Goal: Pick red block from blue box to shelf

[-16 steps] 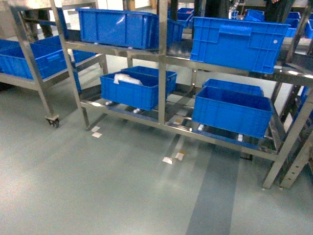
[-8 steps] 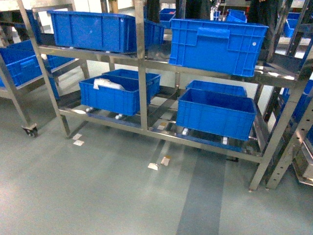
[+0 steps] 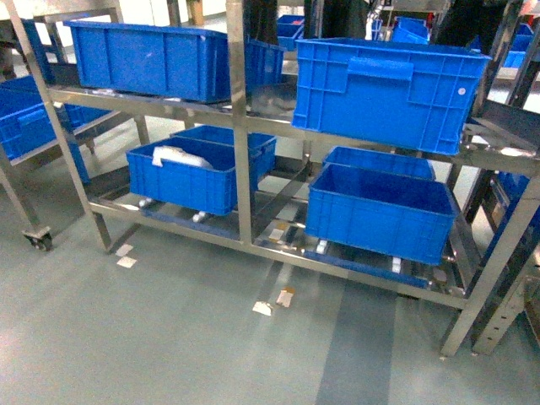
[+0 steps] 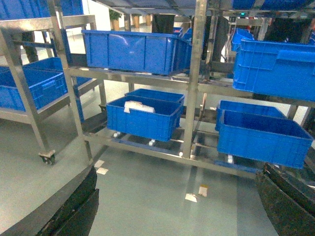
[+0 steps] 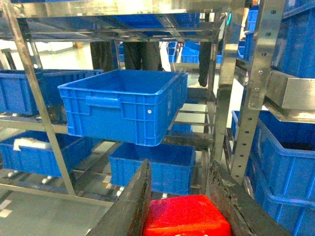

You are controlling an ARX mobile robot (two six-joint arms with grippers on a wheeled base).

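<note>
In the right wrist view the glossy red block (image 5: 187,216) sits between the two dark fingers of my right gripper (image 5: 180,172), which is shut on it. It is held up in front of the steel shelf (image 5: 224,88). My left gripper (image 4: 179,169) is open above the grey floor with nothing between its fingers (image 4: 74,206). The head view shows the shelf (image 3: 239,169) straight ahead, but neither gripper. Blue boxes are in view.
Bright blue ribbed crates fill the rack: two on the upper level (image 3: 388,89) (image 3: 152,59) and two below (image 3: 380,211); the lower left crate (image 3: 181,177) holds something white. A wheeled rack (image 3: 34,236) stands at left. Tape marks (image 3: 274,302) lie on the floor.
The rack has slid left in the head view and looks larger and nearer. The wheeled rack at left has moved toward the frame's edge.
</note>
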